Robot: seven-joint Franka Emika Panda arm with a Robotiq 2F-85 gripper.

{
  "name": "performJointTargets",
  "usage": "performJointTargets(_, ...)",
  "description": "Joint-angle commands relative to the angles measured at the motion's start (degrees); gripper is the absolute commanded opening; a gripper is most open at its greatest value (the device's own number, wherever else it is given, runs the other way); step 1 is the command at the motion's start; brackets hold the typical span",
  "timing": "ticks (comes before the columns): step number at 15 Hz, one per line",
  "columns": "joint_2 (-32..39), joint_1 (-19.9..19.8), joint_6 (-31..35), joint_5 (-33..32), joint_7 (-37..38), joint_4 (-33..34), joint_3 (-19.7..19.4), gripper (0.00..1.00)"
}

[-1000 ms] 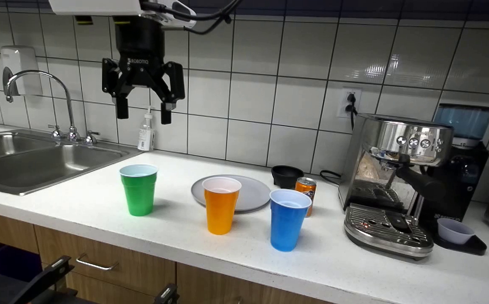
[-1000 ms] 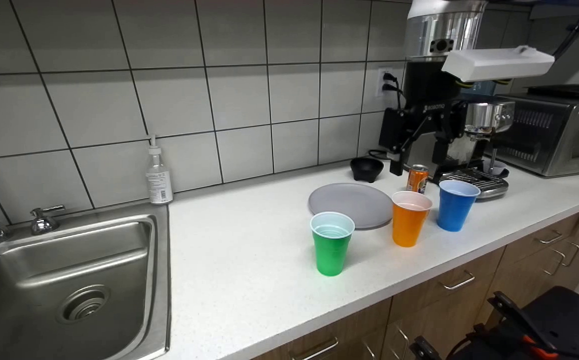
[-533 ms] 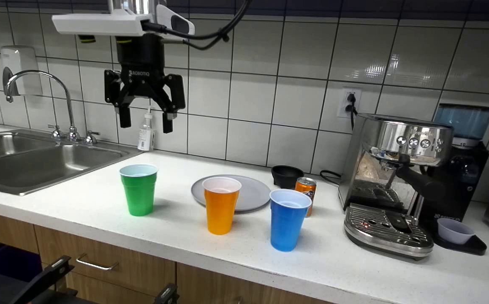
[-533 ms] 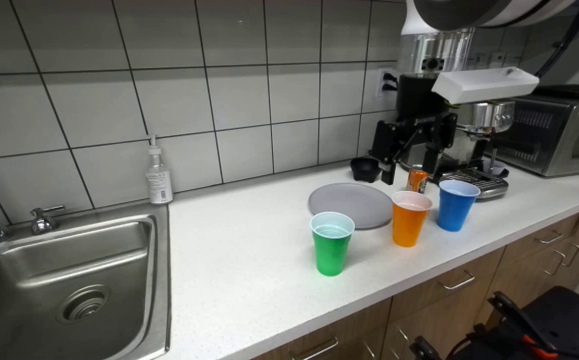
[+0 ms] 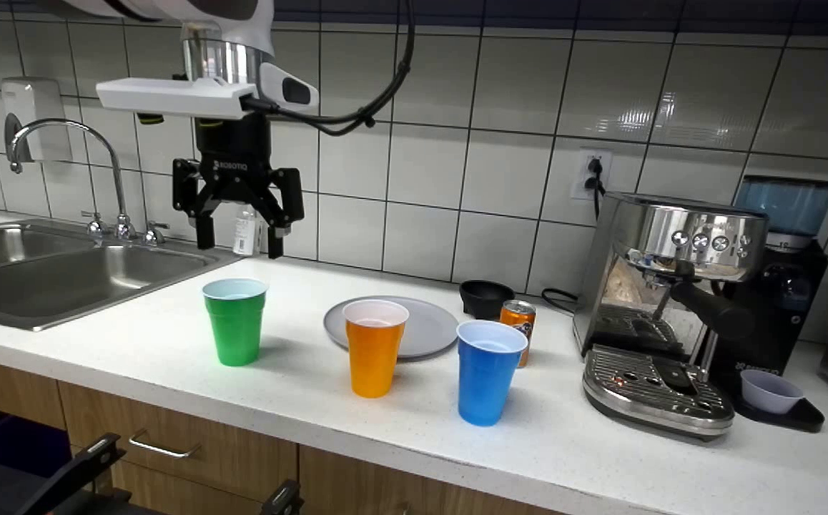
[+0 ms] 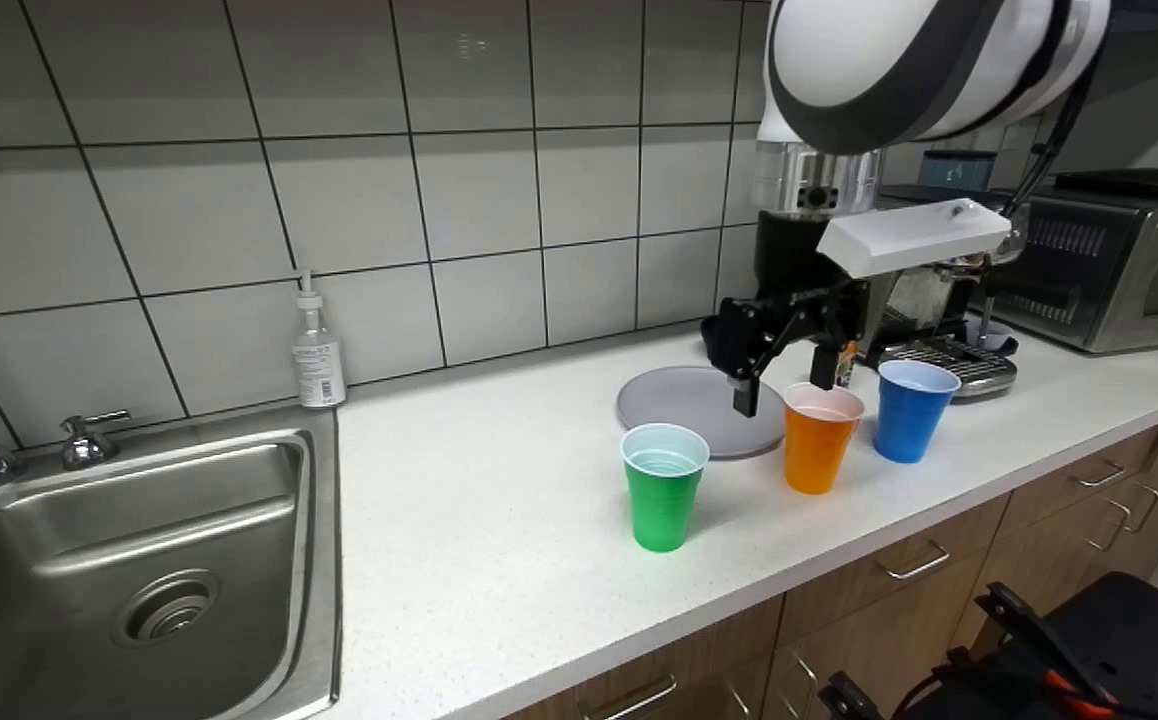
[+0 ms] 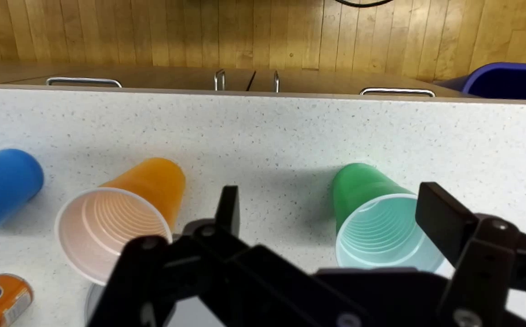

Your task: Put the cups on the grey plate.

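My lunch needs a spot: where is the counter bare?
Bare counter: between sink and green cup (widest), green cup and orange cup, blue cup and coffee machine. Crowded: where orange cup, blue cup, plate and can cluster.

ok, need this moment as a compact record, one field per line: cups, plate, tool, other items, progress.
green cup: upright on the counter, nearest the sink
orange cup: upright on the counter, between green and blue
blue cup: upright on the counter, nearest the coffee machine
grey plate: lying flat on the counter, behind the orange cup in an exterior view
tool: open, above the counter, holding nothing
other items: small orange can, short black cup, pump bottle
progress: none of three cups on the grey plate
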Motion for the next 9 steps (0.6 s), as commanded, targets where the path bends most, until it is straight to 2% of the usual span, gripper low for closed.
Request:
performJointTargets(1, 5.58, 0.58, 2.63, 0.55, 0.08, 1.78, 1.07, 1.00)
performJointTargets(9, 15.99, 0.52, 6.04, 0.21, 0.99, 7.63, 1.56, 1.00)
